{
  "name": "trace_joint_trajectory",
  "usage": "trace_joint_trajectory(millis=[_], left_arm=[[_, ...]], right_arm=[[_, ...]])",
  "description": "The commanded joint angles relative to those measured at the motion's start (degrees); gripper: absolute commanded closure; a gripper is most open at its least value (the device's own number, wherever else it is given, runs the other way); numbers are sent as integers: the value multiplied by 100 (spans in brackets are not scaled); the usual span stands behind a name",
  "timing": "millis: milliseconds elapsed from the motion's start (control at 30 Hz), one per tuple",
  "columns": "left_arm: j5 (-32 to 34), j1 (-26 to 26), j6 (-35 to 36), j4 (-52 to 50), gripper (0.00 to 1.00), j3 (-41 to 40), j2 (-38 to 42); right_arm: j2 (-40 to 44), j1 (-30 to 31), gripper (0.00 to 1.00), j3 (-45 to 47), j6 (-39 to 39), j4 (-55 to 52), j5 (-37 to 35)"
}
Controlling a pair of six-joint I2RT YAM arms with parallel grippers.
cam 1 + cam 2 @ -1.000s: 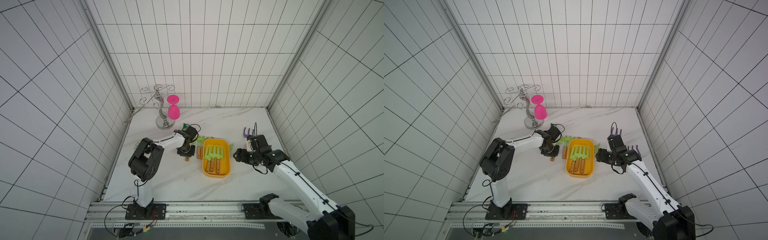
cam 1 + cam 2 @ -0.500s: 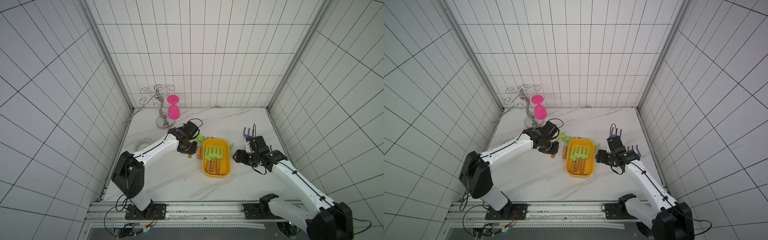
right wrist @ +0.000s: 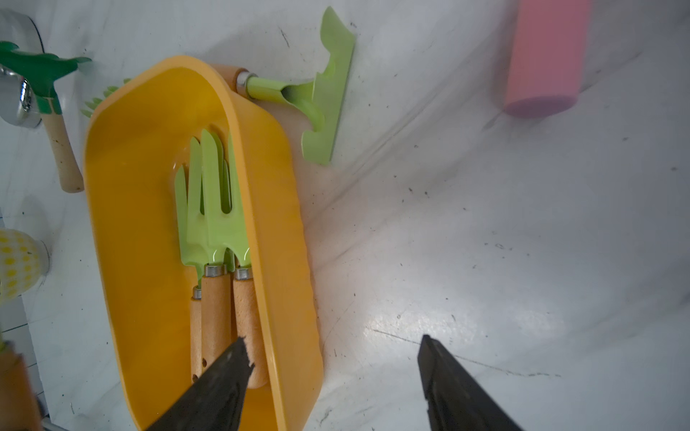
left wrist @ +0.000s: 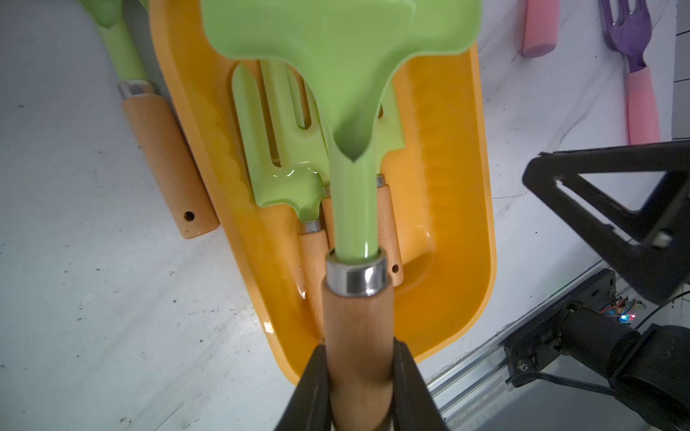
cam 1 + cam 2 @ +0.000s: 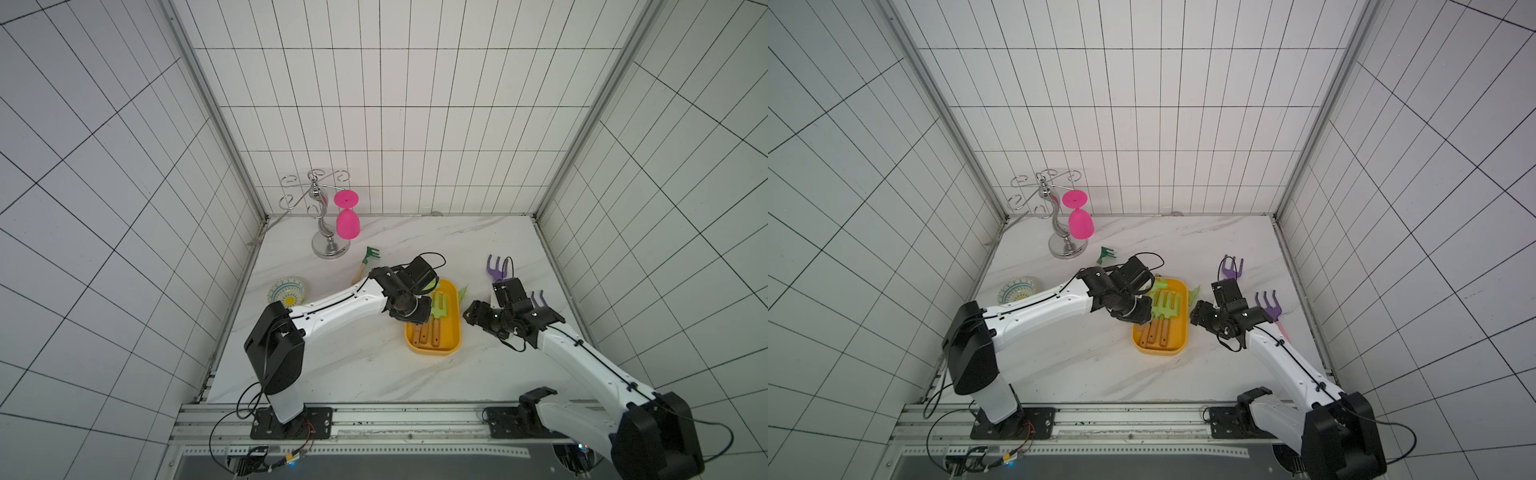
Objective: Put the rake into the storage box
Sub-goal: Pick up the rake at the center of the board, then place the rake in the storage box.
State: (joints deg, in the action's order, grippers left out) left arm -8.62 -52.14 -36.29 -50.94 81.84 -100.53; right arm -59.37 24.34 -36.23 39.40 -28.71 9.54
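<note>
My left gripper (image 4: 358, 373) is shut on the wooden handle of a light-green rake (image 4: 354, 209), held just above the yellow-orange storage box (image 4: 448, 224). The rake's head points along the box's length. Three green rakes (image 3: 213, 224) with wooden handles lie in the box (image 3: 123, 224). In both top views the left gripper (image 5: 417, 318) (image 5: 1136, 313) hangs over the box's left rim (image 5: 436, 353) (image 5: 1158, 352). My right gripper (image 3: 334, 341) (image 5: 471, 318) is open at the box's right side. One finger (image 3: 224, 373) is over the box, the other (image 3: 448, 380) over the table.
Another green rake (image 4: 164, 149) lies on the table against the box's left side. A green tool (image 3: 328, 97) lies past its far right corner. A dark-green rake (image 5: 365, 262), purple rakes (image 5: 496, 268) (image 5: 1268, 305), a patterned dish (image 5: 286, 291) and a pink goblet (image 5: 347, 220) on a chrome rack stand around.
My left arm has stretched out and carried the rake from beside the box's left edge to above the box. The right gripper has stayed almost still.
</note>
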Motion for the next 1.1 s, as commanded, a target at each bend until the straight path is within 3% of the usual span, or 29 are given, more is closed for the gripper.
trace_joint_trajectory(millis=[0,433,533,667,967,1067], left_arm=[[-6,0,-288,342,100,161,-246],[167,-42,-464,499,100,99,-1006],[91,-33,-500,471,96,123,-1104],[123,-42,-510,462,84,110,-1101],[399,-130,-180,229,35,336,-568],[780,-119,-8,-30,31,541,-239]], right_arm=[[480,-50,25,259,285,76,-471],[577,-55,25,579,320,5,-113],[572,-54,25,613,299,31,-109],[474,-56,25,626,255,114,-54],[190,-52,24,566,84,233,-50],[59,-56,24,445,0,218,-70]])
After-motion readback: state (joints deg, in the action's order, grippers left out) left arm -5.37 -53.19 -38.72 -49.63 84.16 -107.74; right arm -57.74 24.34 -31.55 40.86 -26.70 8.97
